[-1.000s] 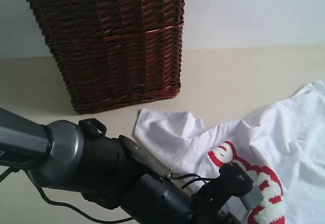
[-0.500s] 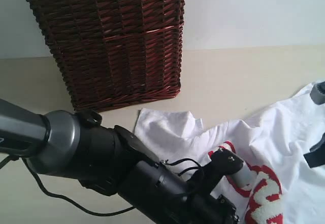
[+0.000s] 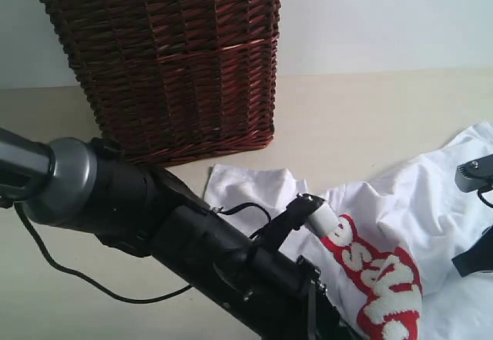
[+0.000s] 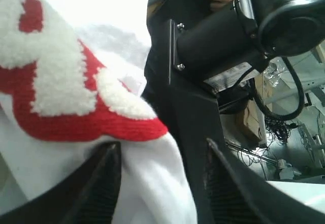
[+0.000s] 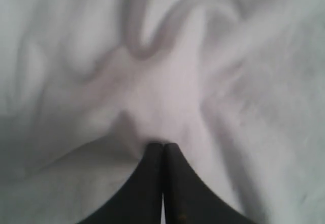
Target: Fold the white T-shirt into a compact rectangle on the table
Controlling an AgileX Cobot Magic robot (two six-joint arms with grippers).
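**Both sets of fingers on the shirt, no fold formed yet**

Nearest the exterior camera, the left arm (image 3: 154, 209) crosses in front of the wicker basket (image 3: 169, 62) and reaches toward the cloth. The left gripper (image 4: 160, 150) has its fingers (image 4: 101, 183) standing apart around a thick bunch of the white T-shirt (image 3: 416, 193). The bunch lies loose, with the red band (image 3: 377, 278) of fuzzy letters draped over it. Further from the basket, the right gripper (image 5: 163, 145) has its fingers (image 5: 147, 183) pressed tip to tip. Creases in the cloth run to the tips, so a thin pinch looks caught there. The shirt lies rumpled on the worktop (image 3: 370, 116), in front of the basket and off to its right in the exterior view. One sleeve is near the basket's base but apart from it.

The cotton looks light and limp, so it will likely sag and crease wherever it goes unsupported. The fuzzy band is thicker and will probably bulk up a fold. Hems or shoulder seams, taken well apart, should be the better holds.
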